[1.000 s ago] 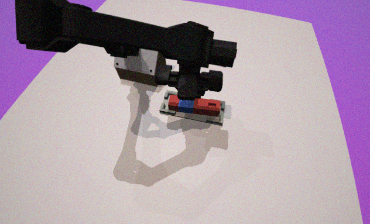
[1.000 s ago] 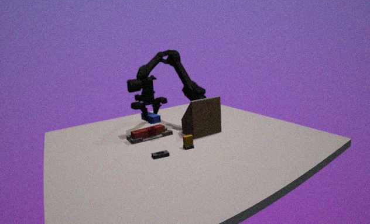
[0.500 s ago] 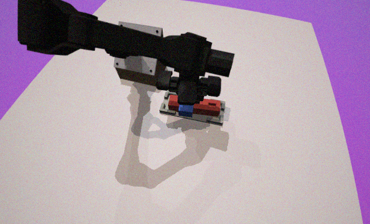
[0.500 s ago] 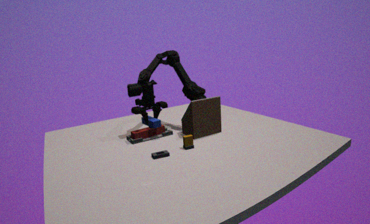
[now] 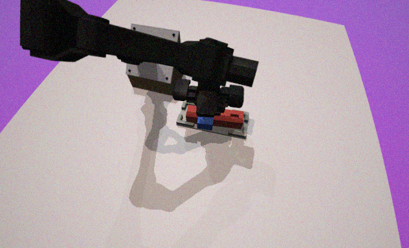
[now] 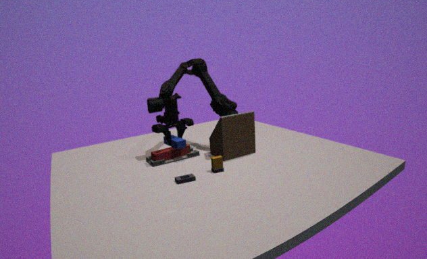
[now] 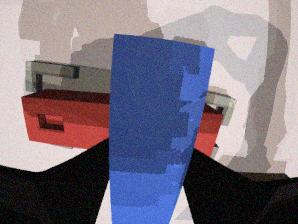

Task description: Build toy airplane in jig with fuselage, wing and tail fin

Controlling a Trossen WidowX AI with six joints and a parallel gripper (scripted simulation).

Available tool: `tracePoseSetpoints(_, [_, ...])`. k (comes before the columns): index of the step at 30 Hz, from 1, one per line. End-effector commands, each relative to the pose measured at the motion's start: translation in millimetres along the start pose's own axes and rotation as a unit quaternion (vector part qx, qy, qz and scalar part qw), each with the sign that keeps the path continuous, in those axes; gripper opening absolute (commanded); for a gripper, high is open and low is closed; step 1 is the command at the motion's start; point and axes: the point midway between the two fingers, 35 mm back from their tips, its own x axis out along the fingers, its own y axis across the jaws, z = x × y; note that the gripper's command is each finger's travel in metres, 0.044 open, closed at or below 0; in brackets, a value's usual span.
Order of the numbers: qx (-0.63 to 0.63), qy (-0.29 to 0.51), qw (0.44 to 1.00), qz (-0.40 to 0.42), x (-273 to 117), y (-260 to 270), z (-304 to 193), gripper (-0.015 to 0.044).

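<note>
Wing crosswise over the fuselage

The jaws (image 5: 210, 112) (image 6: 173, 138) stand about half open, clamped on the wing (image 5: 205, 122) (image 6: 178, 142) (image 7: 150, 110) – its long axis runs across the fuselage (image 5: 229, 120) (image 6: 170, 153) (image 7: 65, 117), which lies right below them in the cradle (image 5: 243, 136) (image 6: 155, 163) (image 7: 95, 74). Whether the tab is in its socket, I can't tell – likely the next move is straight down. The fin (image 6: 217, 163) stands apart on the worktop (image 5: 291, 153) (image 6: 169, 214) (image 7: 15, 150).
</note>
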Motion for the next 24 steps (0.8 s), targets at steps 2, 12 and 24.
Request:
tracePoseSetpoints(2, [0.001, 0.0, 1.0, 0.0, -0.1, -0.1, 0.1, 0.0109])
tracePoseSetpoints(12, [0.001, 0.0, 1.0, 0.0, -0.1, -0.1, 0.1, 0.0371])
tracePoseSetpoints(24, [-0.001, 0.003, 1.0, 0.001, -24.8, 3.4, -1.4, 0.044])
